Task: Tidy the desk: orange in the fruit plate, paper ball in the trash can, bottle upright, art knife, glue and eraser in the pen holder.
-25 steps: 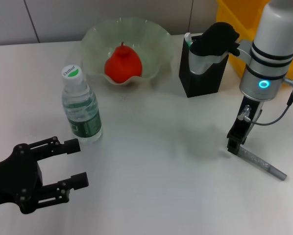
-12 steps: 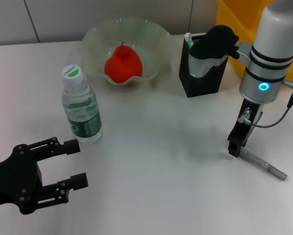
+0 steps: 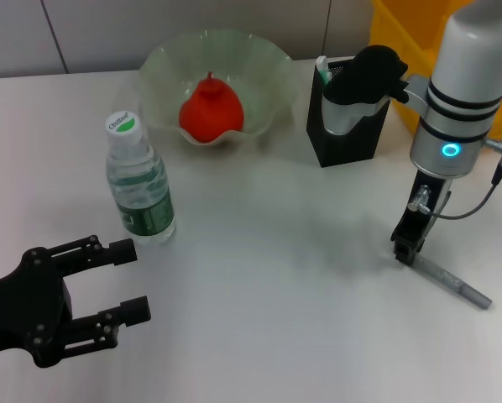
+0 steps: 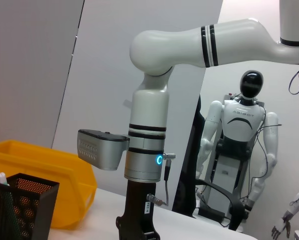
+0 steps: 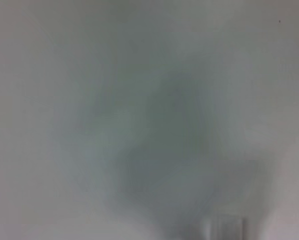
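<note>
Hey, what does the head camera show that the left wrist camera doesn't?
Only the head view shows the orange in the fruit plate, the upright bottle, the left gripper with open fingers, and the art knife at the right gripper. Only the left wrist view shows a humanoid robot in the background. Both show the pen holder, trash can and right arm.

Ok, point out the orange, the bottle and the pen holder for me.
orange (image 3: 210, 110), head view, on its red-orange side.
bottle (image 3: 142, 194), head view, on its clear body above the green label.
pen holder (image 3: 345, 140), head view, on its black front wall.
</note>
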Controlling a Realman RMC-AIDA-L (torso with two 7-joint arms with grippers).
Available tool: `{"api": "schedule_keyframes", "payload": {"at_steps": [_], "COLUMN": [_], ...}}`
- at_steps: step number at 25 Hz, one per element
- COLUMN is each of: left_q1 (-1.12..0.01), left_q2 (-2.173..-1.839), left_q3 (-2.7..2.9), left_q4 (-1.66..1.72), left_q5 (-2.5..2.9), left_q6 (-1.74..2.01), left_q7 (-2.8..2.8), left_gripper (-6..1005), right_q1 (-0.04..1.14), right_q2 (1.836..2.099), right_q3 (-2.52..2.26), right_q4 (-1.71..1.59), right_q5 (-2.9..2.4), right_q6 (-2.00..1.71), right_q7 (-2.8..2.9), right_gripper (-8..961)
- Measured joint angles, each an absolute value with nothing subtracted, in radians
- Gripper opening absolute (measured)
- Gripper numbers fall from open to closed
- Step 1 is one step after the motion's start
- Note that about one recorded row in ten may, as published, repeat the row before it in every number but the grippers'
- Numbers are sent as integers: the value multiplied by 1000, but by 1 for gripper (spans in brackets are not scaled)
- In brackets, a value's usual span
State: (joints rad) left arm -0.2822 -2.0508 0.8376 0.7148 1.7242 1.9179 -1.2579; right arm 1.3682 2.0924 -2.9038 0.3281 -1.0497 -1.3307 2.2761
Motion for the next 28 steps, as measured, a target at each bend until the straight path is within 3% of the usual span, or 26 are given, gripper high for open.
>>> {"api": "schedule_keyframes", "payload": {"at_steps": [13,28], "left_q1": [-282,-282], "left_q2": [-2051,-2048], "left_q3": [836,812], "left_q4": [715,715], "left_q5": [1722,1719], "left_q6": [1917,1919], "left_q7": [-1258,-1260], "left_gripper": [728,728], "right_q1": [1368,1431], "right_q2": [2092,2088], "right_q3": [-2904,-2904], "right_q4": [315,446], "right_q5": [-1072,-842], "right_q6": [-1322,-1387], "right_q7": [2279,2172], "right_gripper": [145,142]}}
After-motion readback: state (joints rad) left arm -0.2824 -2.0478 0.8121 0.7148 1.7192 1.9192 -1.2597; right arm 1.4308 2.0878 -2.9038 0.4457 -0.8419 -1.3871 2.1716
